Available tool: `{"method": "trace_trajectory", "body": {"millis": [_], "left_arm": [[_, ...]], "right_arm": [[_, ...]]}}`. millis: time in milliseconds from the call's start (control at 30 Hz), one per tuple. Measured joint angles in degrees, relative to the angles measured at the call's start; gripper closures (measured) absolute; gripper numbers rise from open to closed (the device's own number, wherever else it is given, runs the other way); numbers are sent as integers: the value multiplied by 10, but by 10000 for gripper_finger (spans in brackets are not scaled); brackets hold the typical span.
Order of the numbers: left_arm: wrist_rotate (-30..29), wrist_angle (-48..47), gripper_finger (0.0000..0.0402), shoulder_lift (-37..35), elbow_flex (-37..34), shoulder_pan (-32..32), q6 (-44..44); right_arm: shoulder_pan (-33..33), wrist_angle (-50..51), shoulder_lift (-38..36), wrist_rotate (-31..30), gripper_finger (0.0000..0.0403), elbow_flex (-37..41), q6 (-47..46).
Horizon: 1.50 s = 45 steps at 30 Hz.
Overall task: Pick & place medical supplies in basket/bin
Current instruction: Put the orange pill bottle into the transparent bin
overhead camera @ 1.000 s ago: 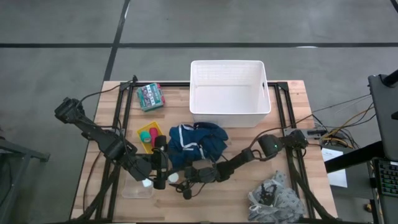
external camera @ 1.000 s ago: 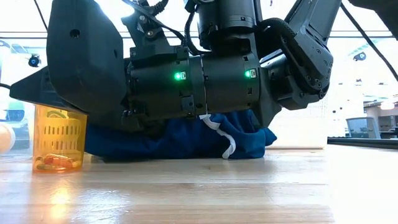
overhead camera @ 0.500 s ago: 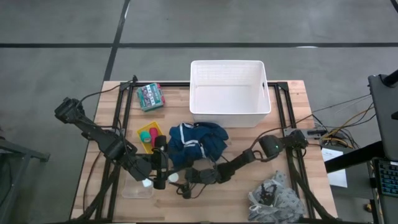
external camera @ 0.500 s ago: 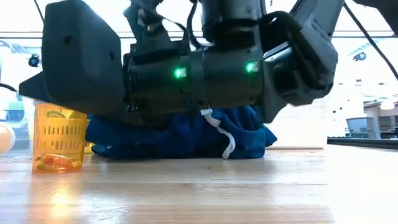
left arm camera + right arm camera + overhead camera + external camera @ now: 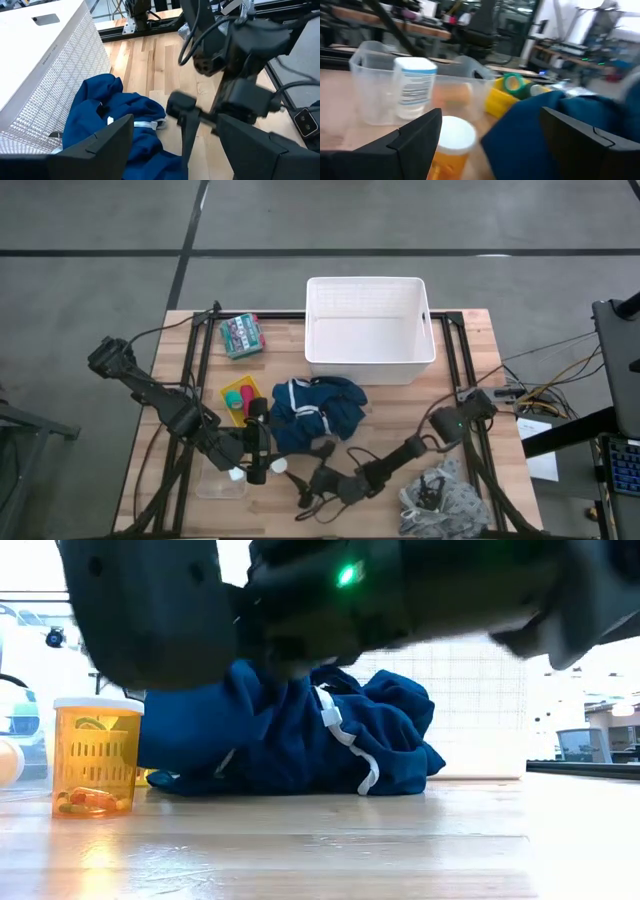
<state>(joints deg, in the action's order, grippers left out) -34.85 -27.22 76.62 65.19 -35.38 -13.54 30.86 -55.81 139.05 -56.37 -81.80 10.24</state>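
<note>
The orange pill bottle [image 5: 95,760] with a white cap [image 5: 279,466] stands upright on the table near the near edge. In the right wrist view the pill bottle [image 5: 452,145] sits just ahead of my right gripper [image 5: 490,117], which is open and hangs over the table [image 5: 315,478]. The dark blue garment [image 5: 315,412] lies bunched mid-table. My left gripper [image 5: 258,442] is open [image 5: 175,130], between the clear box [image 5: 222,480] and the garment [image 5: 115,125]. The yellow tray [image 5: 240,395] holds tape rolls. The white tub [image 5: 368,330] stands at the far side.
A green patterned packet [image 5: 241,335] lies at the far left. A grey-white patterned cloth [image 5: 440,498] sits at the near right corner. A white bottle [image 5: 415,87] stands in the clear box. Bare wood shows between the garment and the right edge.
My right gripper has turned, shifted slightly to the right and risen; the arm's body no longer covers the garment in the low view. The garment and the pill bottle have stayed where they were.
</note>
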Motion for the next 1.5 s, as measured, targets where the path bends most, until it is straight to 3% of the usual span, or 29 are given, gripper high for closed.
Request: {"method": "trace_trajectory", "body": {"millis": [167, 433, 733, 933, 1133, 1500], "left_arm": [[0, 0, 111, 0, 0, 0, 0], [0, 0, 111, 0, 0, 0, 0], [0, 0, 111, 0, 0, 0, 0], [0, 0, 111, 0, 0, 0, 0], [0, 0, 111, 0, 0, 0, 0], [0, 0, 111, 0, 0, 0, 0]], "right_arm": [[18, 0, -27, -52, 76, 29, 25], [37, 1, -118, -51, 76, 144, 10], [80, 30, -275, -45, 76, 315, -10], [122, 30, -405, 3, 76, 416, -56], [145, 29, -526, 84, 76, 497, -34], [145, 30, -702, 89, 76, 601, -12]]}}
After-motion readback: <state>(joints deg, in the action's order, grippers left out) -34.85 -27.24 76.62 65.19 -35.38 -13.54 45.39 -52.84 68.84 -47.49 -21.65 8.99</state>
